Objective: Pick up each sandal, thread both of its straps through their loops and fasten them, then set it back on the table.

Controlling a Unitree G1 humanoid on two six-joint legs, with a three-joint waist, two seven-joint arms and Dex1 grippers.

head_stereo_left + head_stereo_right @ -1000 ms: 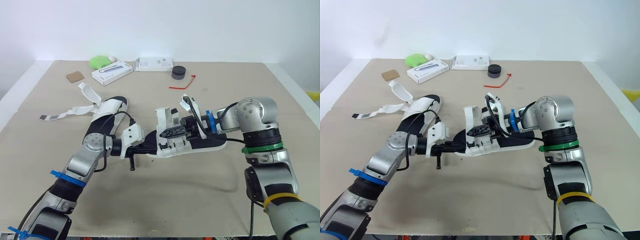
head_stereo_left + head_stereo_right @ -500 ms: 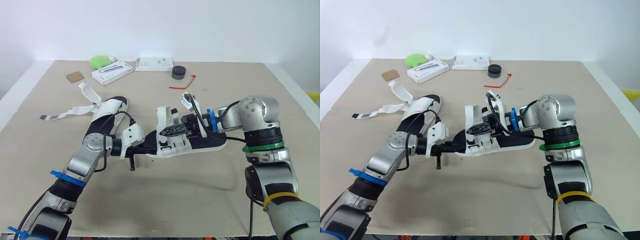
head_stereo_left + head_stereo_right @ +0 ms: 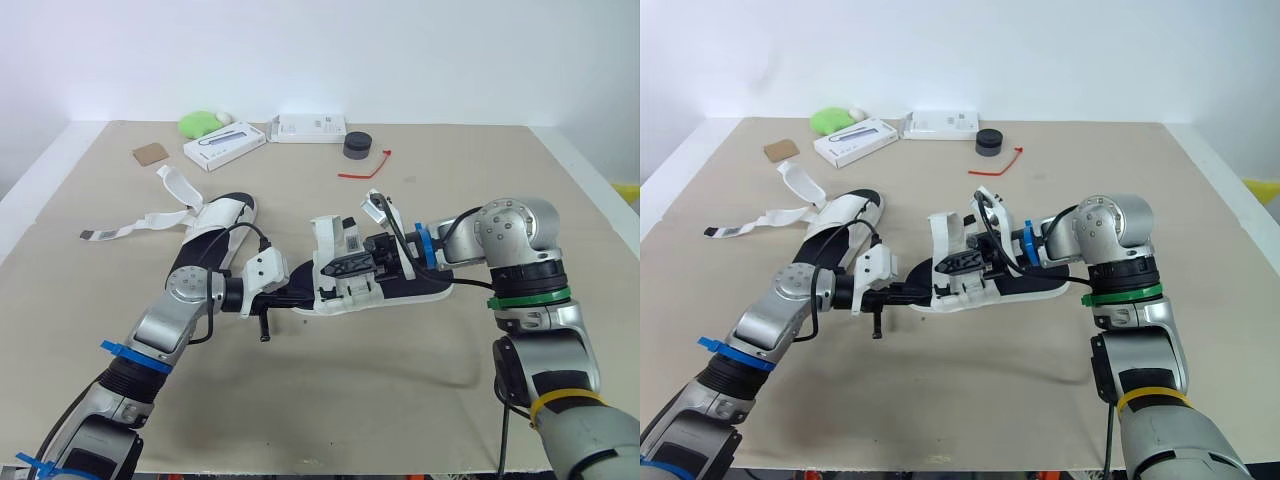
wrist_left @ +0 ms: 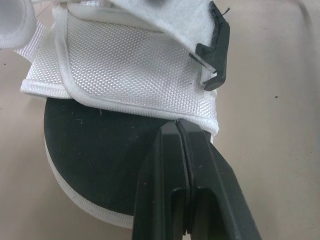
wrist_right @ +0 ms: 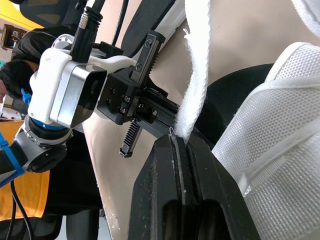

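Observation:
A white sandal with a black insole (image 3: 405, 291) lies at the middle of the table (image 3: 330, 400), its front strap (image 3: 325, 240) standing up. My left gripper (image 3: 300, 293) is shut on the sandal's end, its fingers (image 4: 175, 150) pinched at the rim of the white mesh upper (image 4: 125, 70). From the right, my right gripper (image 3: 335, 268) reaches over the insole and is shut on a fuzzy white strap (image 5: 196, 75). A white wrist camera sits on that arm. A second sandal (image 3: 215, 225) lies to the left with its straps (image 3: 120, 228) undone.
At the back of the table are two white boxes (image 3: 224, 145) (image 3: 310, 127), a green object (image 3: 200, 122), a black round object (image 3: 357, 146), a red tie (image 3: 365, 168) and a brown card (image 3: 150, 153).
My right arm has barely moved while both grippers keep their hold; the sandal stays where it was.

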